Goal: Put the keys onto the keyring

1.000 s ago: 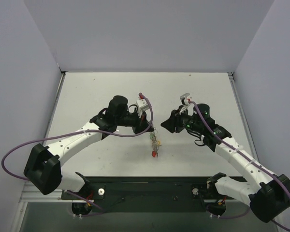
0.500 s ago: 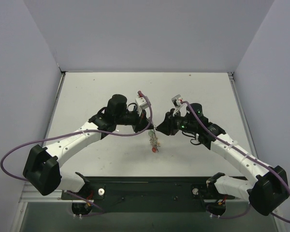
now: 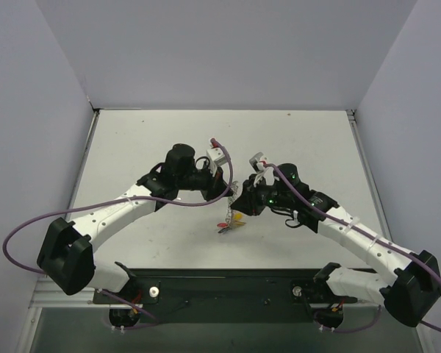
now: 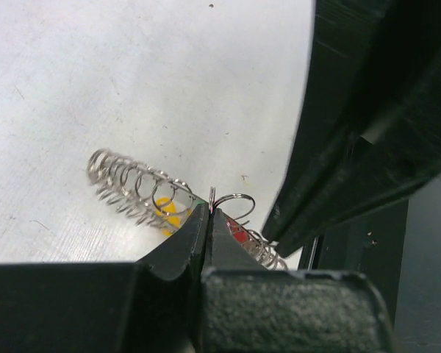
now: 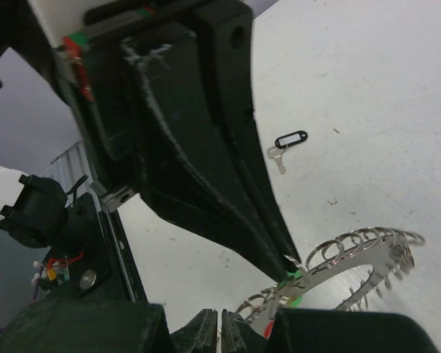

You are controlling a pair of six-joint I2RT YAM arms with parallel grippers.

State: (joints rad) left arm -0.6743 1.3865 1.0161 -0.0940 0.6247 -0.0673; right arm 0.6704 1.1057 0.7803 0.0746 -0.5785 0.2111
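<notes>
Pale, scuffed table point(image 3: 132, 147), one black-tagged key point(image 5: 288, 140) lying flat on it, by itself

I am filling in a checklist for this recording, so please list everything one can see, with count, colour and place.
keyring: one, silver-grey coil, held between the two arms over the middle of the table
keys on the ring: count unclear, yellow and red heads and a bit of green, hanging at the keyring
loose key: one, black tag, lying on the table apart from the keyring
table: one, white, under everything
walls: three, pale lilac, around the table
cables: two, purple, along the arms
left fingers: black, shut on the keyring's wire
right fingers: black, almost together beside the keyring; grip unclear
</notes>
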